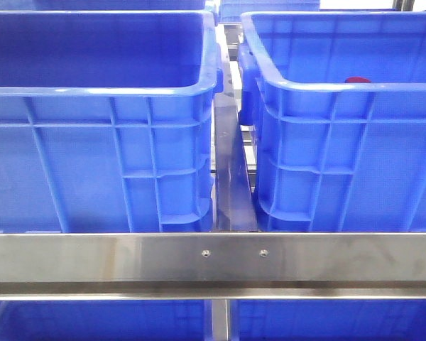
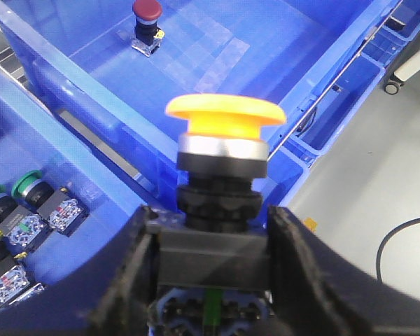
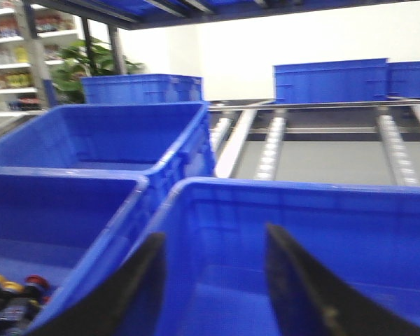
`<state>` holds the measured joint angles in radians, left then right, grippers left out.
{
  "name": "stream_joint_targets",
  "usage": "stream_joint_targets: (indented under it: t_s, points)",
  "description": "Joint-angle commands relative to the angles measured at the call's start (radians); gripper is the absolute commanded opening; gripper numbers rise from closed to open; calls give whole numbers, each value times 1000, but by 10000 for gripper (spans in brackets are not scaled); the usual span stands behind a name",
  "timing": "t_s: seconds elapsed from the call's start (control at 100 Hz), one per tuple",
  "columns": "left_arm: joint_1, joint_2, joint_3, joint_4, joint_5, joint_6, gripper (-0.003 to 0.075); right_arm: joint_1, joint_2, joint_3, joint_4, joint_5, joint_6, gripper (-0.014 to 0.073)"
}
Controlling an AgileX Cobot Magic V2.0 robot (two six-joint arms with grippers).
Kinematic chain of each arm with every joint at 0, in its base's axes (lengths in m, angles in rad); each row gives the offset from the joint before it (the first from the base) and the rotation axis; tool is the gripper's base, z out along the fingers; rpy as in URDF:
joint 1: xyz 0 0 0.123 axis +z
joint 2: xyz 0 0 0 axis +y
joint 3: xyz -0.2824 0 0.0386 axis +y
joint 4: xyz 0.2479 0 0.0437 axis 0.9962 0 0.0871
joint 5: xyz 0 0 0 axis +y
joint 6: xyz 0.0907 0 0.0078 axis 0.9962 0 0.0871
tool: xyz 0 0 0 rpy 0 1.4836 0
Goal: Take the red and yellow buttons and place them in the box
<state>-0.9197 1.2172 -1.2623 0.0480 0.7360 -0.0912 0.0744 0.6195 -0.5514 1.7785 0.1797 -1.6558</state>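
In the left wrist view my left gripper (image 2: 211, 227) is shut on the black base of the yellow button (image 2: 224, 115), whose orange-yellow cap stands upright above the fingers. It hangs over the wall of the box (image 2: 217, 56), a deep blue crate. The red button (image 2: 146, 10) stands upright on that box's floor; in the front view only its cap (image 1: 356, 79) peeks over the rim of the right crate (image 1: 341, 89). My right gripper (image 3: 213, 234) is open and empty above a blue crate's interior (image 3: 266, 203). Neither gripper shows in the front view.
A second blue crate (image 1: 99, 91) stands at the left, beside the box. It holds several green-capped buttons (image 2: 21, 210) and other buttons (image 3: 14, 290). A steel rail (image 1: 213, 259) crosses in front. More crates (image 3: 140, 87) and a roller conveyor (image 3: 266, 150) lie beyond.
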Motion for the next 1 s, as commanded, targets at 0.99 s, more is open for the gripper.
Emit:
stream_joint_targets:
  t_s: [0.99]
  points:
    - [-8,-30,-33,-3,-68,-3,-19,1,462,-169,140,953,597,577]
